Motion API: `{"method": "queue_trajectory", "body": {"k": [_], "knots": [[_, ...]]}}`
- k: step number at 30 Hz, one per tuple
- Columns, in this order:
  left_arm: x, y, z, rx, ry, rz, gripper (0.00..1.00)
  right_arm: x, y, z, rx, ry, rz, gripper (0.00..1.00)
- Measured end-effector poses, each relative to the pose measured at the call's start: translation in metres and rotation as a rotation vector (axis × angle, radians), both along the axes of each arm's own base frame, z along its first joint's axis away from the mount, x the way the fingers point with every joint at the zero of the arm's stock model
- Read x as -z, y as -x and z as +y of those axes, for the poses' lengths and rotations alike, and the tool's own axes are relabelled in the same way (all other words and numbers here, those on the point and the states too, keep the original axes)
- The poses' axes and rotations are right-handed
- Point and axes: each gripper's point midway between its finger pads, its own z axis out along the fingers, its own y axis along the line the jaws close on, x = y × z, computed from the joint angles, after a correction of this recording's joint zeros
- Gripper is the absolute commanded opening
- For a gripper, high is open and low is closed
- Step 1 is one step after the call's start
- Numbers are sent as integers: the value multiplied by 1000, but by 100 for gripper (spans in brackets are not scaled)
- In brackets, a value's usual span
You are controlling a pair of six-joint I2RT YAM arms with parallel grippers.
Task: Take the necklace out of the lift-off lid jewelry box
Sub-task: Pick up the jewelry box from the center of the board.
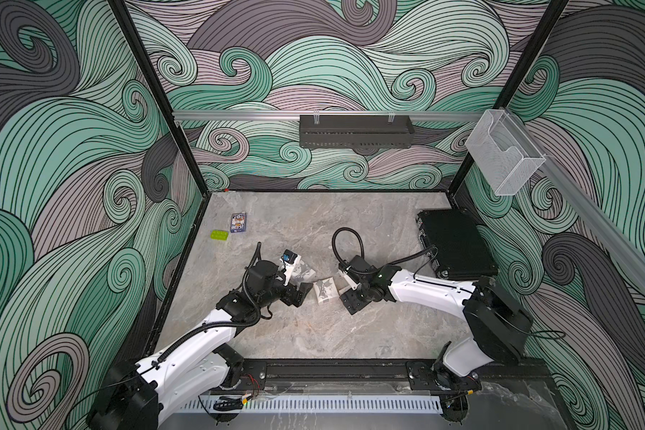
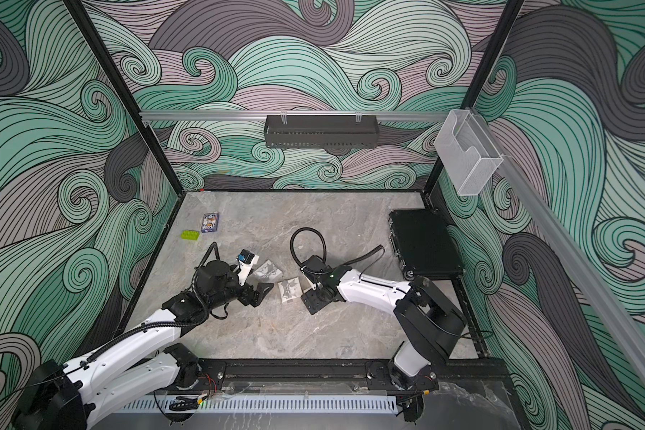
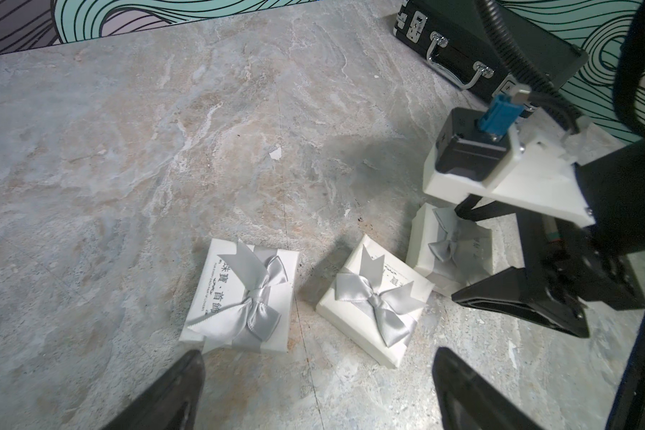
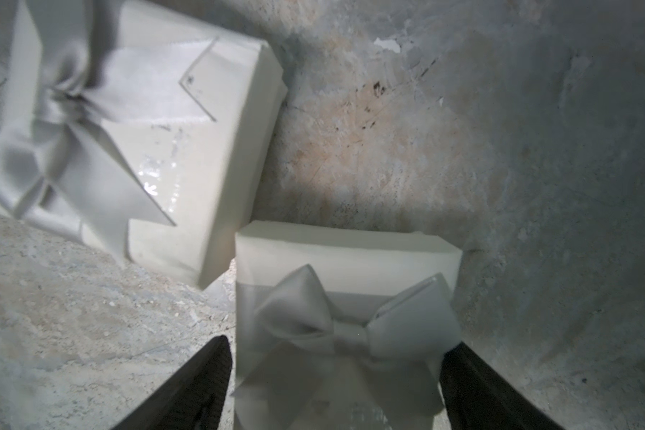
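Three white lift-off lid jewelry boxes with grey ribbon bows lie mid-table, all with lids on. The necklace is hidden. My right gripper (image 4: pixel 339 342) straddles the rightmost box (image 4: pixel 347 253), one finger on each side; a thin gap shows at one finger (image 4: pixel 209 368). In the left wrist view that box (image 3: pixel 451 249) sits under the right gripper's wrist camera. My left gripper (image 3: pixel 319 353) is open over bare table, just short of the other two boxes (image 3: pixel 239 298) (image 3: pixel 377 298). In a top view the grippers (image 1: pixel 300 294) (image 1: pixel 347 289) face each other across the middle box (image 1: pixel 324 292).
A black carry case (image 1: pixel 457 244) lies at the right, behind the right arm. A card deck (image 1: pixel 238 222) and a green brick (image 1: pixel 219 235) lie at the back left. A black shelf (image 1: pixel 354 132) and a clear bin (image 1: pixel 503 152) hang on the rails.
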Motion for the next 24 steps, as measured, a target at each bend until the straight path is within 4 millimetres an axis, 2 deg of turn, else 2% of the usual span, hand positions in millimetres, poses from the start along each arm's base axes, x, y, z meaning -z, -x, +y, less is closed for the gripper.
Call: {"method": "queue_trajectory", "body": {"k": [5, 10, 13, 18, 21, 24], "knots": [[0, 0, 0, 2, -3, 1, 93, 2, -3, -4, 27, 0, 7, 69], [5, 4, -3, 27, -2, 25, 93, -9, -7, -7, 66, -67, 20, 67], [9, 10, -9, 66, 15, 56, 93, -31, -8, -7, 84, -167, 16, 68], [0, 25, -28, 152, 114, 113, 94, -86, -9, -2, 79, -395, -6, 70], [-19, 32, -41, 207, 207, 132, 96, -120, -8, -3, 68, -528, -19, 70], [-49, 40, -51, 263, 315, 117, 97, -148, -4, -5, 57, -637, -23, 71]]}}
